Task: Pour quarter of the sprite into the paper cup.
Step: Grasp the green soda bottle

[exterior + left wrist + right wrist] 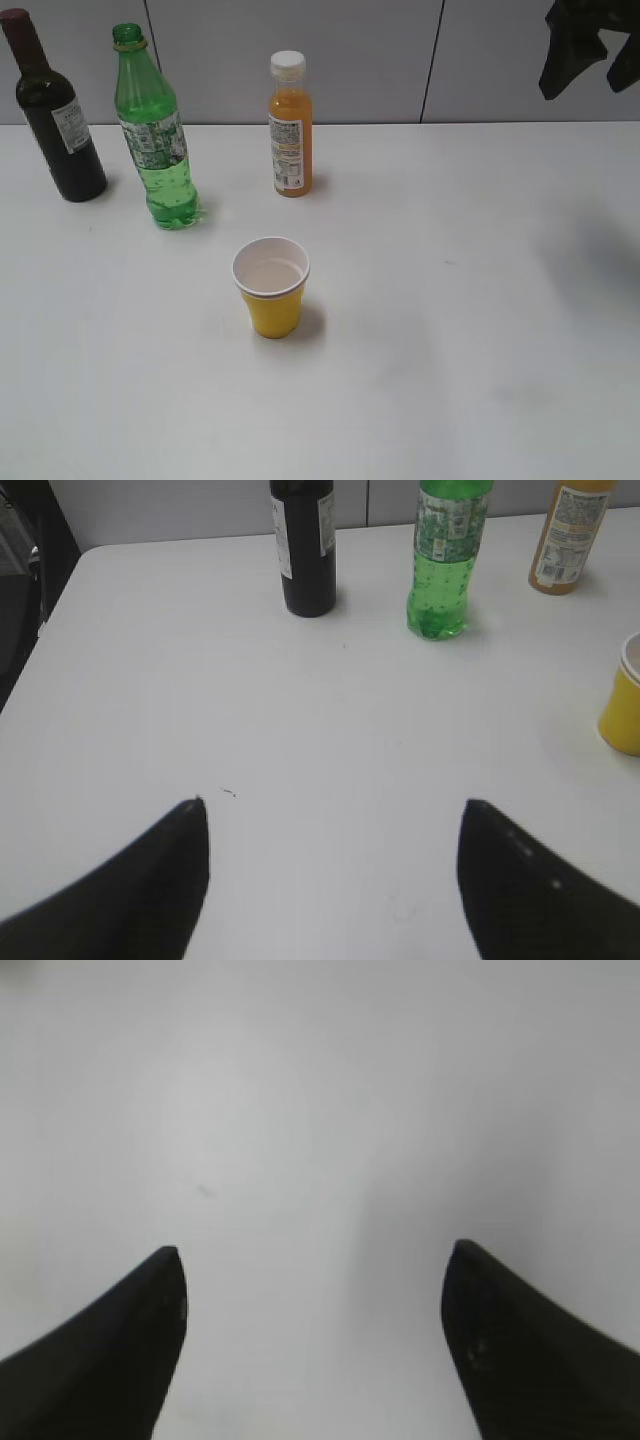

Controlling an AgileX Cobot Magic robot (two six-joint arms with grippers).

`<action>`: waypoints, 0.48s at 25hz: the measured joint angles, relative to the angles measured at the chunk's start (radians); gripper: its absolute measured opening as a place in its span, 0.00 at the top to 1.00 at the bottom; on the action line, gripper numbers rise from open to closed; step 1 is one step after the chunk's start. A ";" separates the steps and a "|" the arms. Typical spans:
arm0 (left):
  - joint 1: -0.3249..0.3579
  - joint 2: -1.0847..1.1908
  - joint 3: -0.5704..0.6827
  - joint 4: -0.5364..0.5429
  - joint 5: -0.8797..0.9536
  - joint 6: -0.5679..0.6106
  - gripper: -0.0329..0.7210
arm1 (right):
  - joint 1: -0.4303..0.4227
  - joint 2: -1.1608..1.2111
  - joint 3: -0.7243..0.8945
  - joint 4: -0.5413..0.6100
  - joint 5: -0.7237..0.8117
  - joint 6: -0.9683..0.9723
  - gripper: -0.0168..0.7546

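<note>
Left gripper (333, 805) spread wide with nothing between its tips, hovering over bare white worktop (300, 730) well short of the bottles; right gripper (312, 1248) likewise spread and empty above plain worktop. Sprite (152, 130) stands upright, cap on, at the back left, between the dark wine bottle (55, 110) and the orange juice bottle (290, 125), touching neither. Paper cup (271, 287) sits upright nearer the front, apart from all three bottles, some pale liquid showing inside.
</note>
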 joint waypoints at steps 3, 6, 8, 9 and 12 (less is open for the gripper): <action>0.000 0.000 0.000 0.000 0.000 0.000 0.18 | -0.011 -0.059 0.052 0.002 0.001 0.001 0.20; 0.000 0.000 0.000 0.000 0.000 0.000 0.18 | -0.032 -0.133 0.148 0.002 0.002 0.002 0.21; 0.000 0.000 0.000 0.000 0.000 0.000 0.18 | -0.046 -0.192 0.227 0.001 0.003 0.003 0.21; 0.000 0.000 0.000 0.000 0.000 0.000 0.18 | -0.051 -0.224 0.261 0.001 0.005 0.004 0.21; 0.000 0.000 0.000 0.000 0.000 0.000 0.18 | -0.059 -0.325 0.375 0.001 0.005 0.004 0.21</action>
